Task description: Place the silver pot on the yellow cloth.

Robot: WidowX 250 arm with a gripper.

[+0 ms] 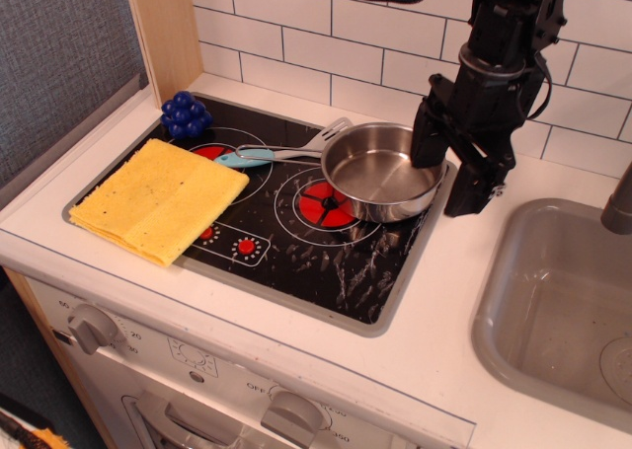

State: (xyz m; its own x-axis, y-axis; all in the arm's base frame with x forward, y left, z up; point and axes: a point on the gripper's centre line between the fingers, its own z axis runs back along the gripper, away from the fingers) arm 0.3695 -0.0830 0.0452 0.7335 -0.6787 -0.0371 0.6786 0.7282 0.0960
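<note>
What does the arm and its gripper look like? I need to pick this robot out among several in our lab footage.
The arm is matte black and blocky, with a black cable looping along its upper section. The gripper has two long, flat black fingers. No coloured markings are visible.

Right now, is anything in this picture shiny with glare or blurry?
In the observation.image view, the silver pot gleams with soft reflections, the black stovetop shows whitish smears, and everything looks sharp, including the tool and the yellow cloth.
</note>
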